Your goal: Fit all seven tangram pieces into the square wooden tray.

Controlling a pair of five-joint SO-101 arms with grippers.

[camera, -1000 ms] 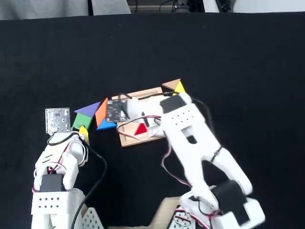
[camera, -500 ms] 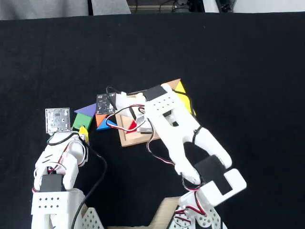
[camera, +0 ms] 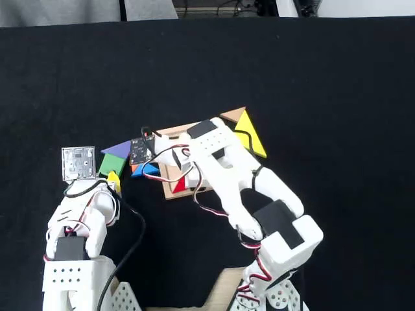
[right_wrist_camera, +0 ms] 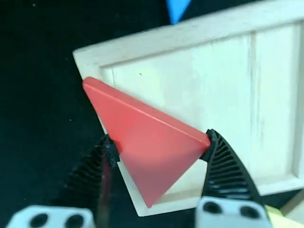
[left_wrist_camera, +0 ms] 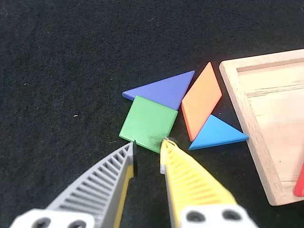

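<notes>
From above, the right arm (camera: 228, 163) bends over the wooden tray (camera: 166, 189), with a yellow triangle (camera: 249, 133) just beside its far corner. The left gripper (left_wrist_camera: 147, 151) is narrowly parted and holds nothing, its tips at the edge of a green square (left_wrist_camera: 149, 122) near the tray. The right gripper (right_wrist_camera: 159, 142) clamps a red triangle (right_wrist_camera: 142, 137) over a corner of the tray.

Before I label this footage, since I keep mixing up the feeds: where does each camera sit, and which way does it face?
High view: fixed above the table, looking down on the left arm, right arm and wooden tray.
Left wrist view: on the left arm, looking past the open left gripper at the green square.
Right wrist view: on the right arm, looking past the right gripper, shut on the red triangle, onto a tray corner.
Shared: both wrist views show the tray and blue triangle.
</notes>
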